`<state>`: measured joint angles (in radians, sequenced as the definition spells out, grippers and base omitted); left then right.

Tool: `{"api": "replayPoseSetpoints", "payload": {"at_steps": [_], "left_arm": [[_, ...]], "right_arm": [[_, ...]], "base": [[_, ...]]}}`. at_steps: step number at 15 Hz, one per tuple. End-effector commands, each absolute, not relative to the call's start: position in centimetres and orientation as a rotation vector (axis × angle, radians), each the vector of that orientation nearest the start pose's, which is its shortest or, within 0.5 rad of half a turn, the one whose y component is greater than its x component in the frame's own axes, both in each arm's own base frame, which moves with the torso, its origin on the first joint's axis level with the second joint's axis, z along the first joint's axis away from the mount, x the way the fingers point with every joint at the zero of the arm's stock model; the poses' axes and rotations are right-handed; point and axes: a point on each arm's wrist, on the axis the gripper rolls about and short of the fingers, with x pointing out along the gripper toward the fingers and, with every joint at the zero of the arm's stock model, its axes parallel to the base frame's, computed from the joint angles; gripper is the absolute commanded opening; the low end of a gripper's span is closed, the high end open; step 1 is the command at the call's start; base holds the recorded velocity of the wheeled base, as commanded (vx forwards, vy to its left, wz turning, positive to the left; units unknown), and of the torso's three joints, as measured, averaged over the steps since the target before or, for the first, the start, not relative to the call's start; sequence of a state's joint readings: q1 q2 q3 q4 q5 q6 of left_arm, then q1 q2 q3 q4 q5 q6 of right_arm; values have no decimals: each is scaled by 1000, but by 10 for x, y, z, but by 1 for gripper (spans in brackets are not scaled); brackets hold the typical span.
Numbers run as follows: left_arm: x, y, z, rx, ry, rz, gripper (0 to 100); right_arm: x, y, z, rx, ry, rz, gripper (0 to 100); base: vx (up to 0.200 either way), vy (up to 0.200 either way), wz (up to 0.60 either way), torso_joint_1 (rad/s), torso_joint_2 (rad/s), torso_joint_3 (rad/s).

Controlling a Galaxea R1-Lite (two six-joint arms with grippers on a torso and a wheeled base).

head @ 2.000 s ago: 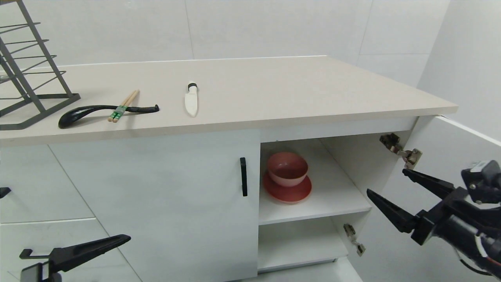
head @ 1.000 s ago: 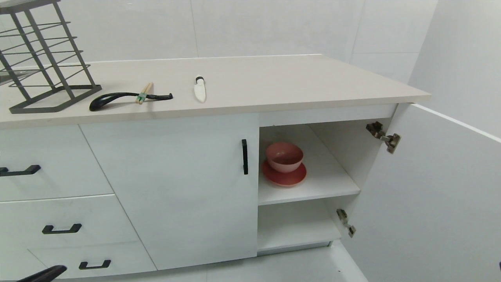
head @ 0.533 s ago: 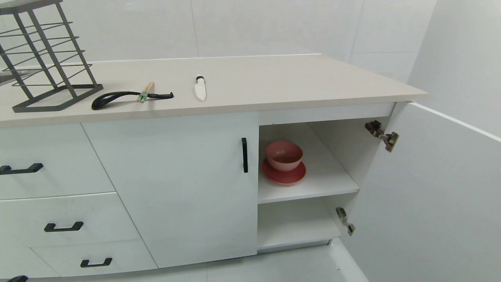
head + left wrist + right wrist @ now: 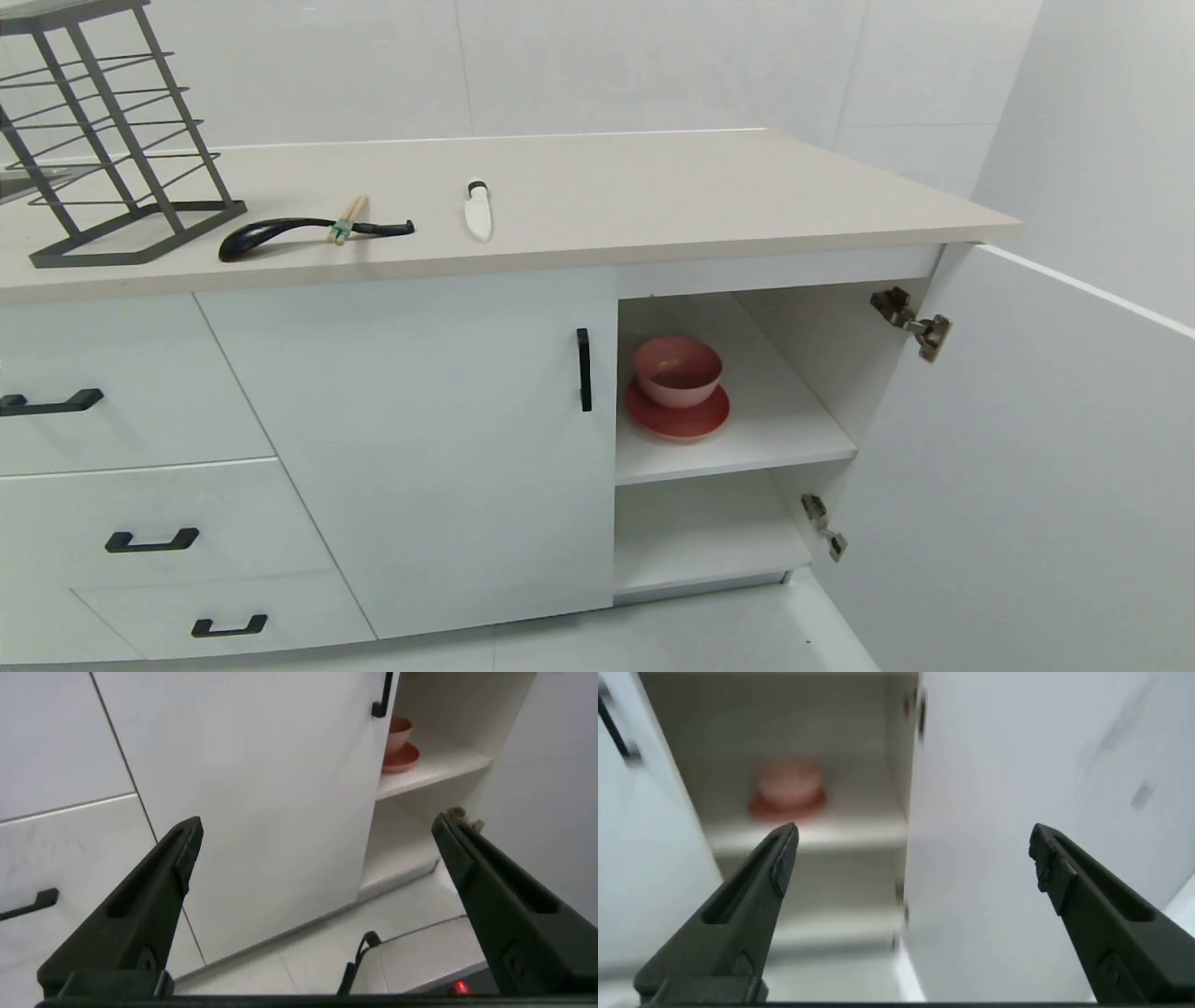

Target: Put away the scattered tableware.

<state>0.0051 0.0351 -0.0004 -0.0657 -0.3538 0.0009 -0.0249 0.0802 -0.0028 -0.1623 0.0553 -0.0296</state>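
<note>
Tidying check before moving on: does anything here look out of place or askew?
The chopsticks lie crossed over the black ladle on the countertop, a white knife lies loose nearby, and the cabinet door stands wide open. The bowl sits neatly on its plate inside.

Bright, even light; soft shadow under the countertop (image 4: 700,196) (cabinet shelves (image 4: 747,448) dimmer).

The right gripper (image 4: 912,833), jaws wide apart, faces a pink bowl (image 4: 787,779) inside the open cabinet (image 4: 845,836).
</note>
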Motion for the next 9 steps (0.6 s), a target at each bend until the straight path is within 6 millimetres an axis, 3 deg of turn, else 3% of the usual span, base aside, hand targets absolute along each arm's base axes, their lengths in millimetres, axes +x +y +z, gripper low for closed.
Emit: {"api": "replayPoseSetpoints", "payload": {"at_steps": [1, 2, 7, 9], "left_arm": [[-24, -8, 82, 14, -69, -350, 100], [-24, -8, 83, 26, -72, -341, 100], [-24, -6, 83, 68, -80, -271, 100], [-23, -1, 81, 104, -57, -28, 100]], "right_arm": [[-17, 2, 85, -42, -8, 21, 100], [-23, 1, 74, -13, 37, 29, 100], [-23, 1, 76, 9, 6, 26, 100], [-23, 1, 76, 12, 8, 26, 100]], "base": [[0, 0, 0, 0, 0, 0], [0, 0, 0, 0, 0, 0], [0, 0, 0, 0, 0, 0], [0, 0, 0, 0, 0, 0]]}}
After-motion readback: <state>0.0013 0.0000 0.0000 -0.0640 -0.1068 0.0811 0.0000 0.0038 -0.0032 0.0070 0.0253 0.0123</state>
